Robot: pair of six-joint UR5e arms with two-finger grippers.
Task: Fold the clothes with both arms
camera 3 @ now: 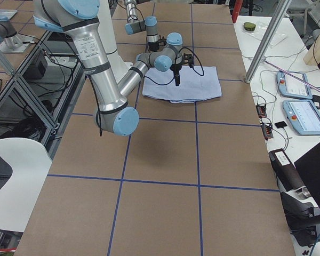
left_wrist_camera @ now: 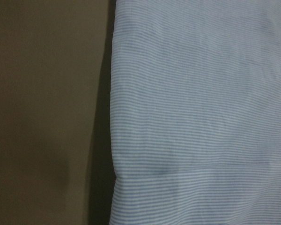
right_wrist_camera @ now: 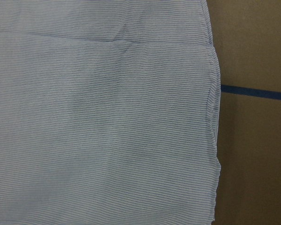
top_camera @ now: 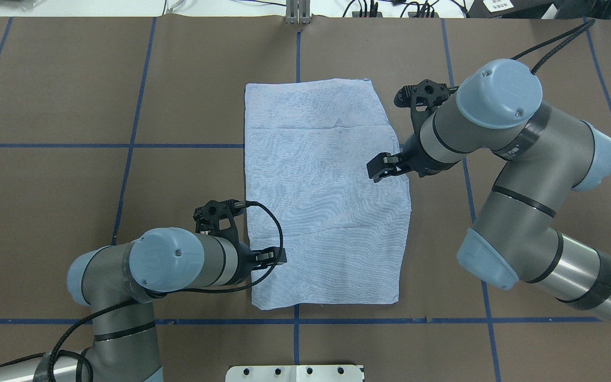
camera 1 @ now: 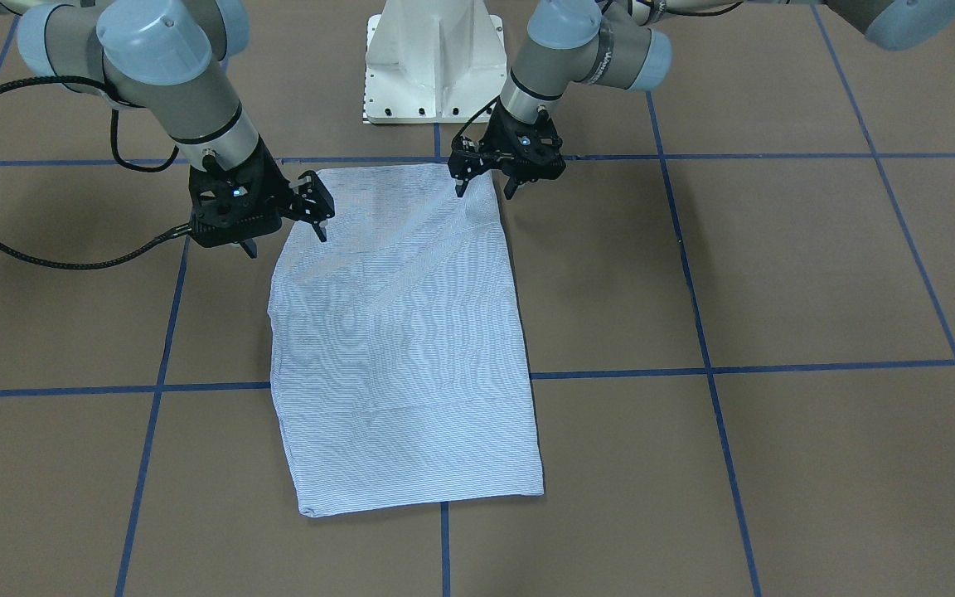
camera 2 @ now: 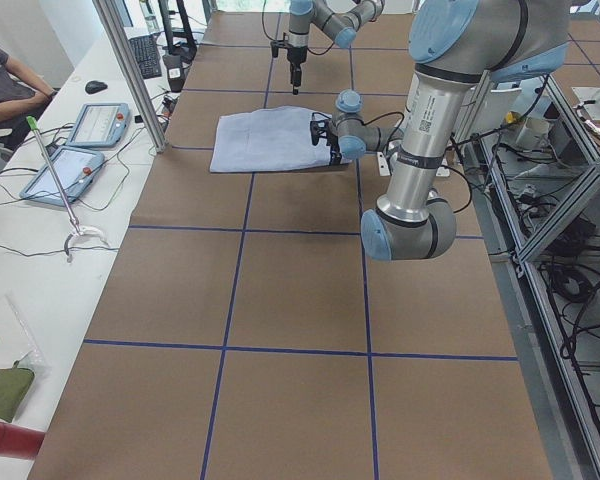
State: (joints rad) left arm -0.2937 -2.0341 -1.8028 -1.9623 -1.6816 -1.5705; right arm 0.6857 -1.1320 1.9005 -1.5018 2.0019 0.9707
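The clothes are one light blue-and-white striped shirt (camera 1: 403, 332), folded into a flat rectangle on the brown table (top_camera: 45, 185). My left gripper (camera 1: 486, 191) hangs open at the shirt's corner nearest the robot base, one finger over the cloth and one over the table. My right gripper (camera 1: 285, 240) stands open astride the opposite long edge, a little farther from the base. Neither one holds anything. The left wrist view shows the shirt (left_wrist_camera: 201, 117) edge against the table. The right wrist view shows the shirt (right_wrist_camera: 103, 117) with a crease line. Collar, buttons and sleeves are hidden.
The white pedestal base (camera 1: 432, 66) stands just behind the shirt. Blue tape lines (camera 1: 743, 156) grid the table. A side bench holds teach pendants (camera 2: 95, 125) beside an aluminium post (camera 2: 130, 70), and a seated person (camera 2: 0, 70) is at its far end.
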